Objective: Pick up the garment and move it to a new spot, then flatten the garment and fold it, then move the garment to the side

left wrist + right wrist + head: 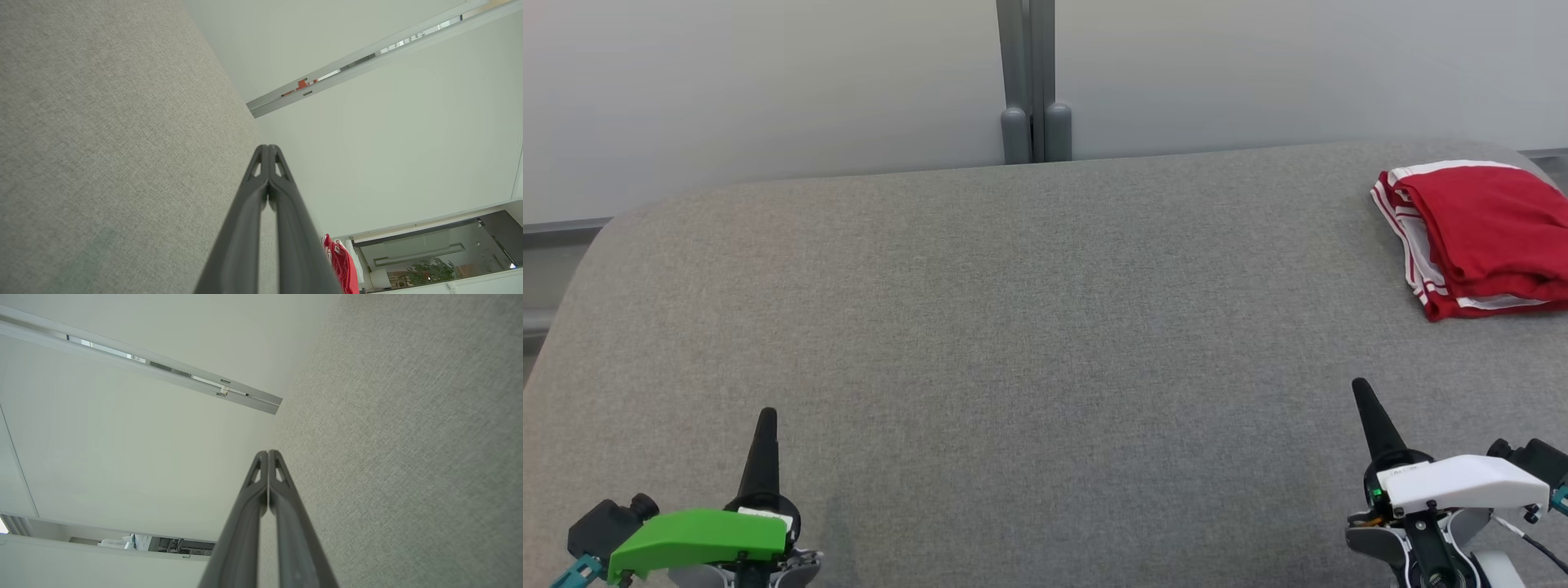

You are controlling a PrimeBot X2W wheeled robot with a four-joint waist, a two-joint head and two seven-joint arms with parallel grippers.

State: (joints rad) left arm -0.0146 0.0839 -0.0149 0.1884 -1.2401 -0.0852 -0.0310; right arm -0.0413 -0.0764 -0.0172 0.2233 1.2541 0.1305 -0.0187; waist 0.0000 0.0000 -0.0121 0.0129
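Left jaws: shut tight, nothing held. Two long dark fingers pressed flat together, tips touching, over the grey table. Same fingers at 7 o'clock in the head view, like one dark spike pointing to 12 o'clock, with a bright green cover just behind.

Right jaws: shut tight too, nothing held. Two dark fingers squeezed together, tips touching, over bare grey cloth. Same fingers at 5 o'clock in the head view, leaning a little toward 11 o'clock, with a white cover just behind.

Left and right well apart, with lots of grey table between.

Red garment at 2 o'clock on the table, near the far right corner, well apart from both jaws. Folded into a neat pile, with white stripes along its 9 o'clock edge. Right side cut off by the picture edge. Closer to the right jaws than to the left. Also a small red and white bit of it at 5 o'clock in the left wrist view.

Past the table at 12 o'clock, a pale wall and a grey post going straight up. Far off at 4 o'clock in the left wrist view, a green plant, small and blurry.
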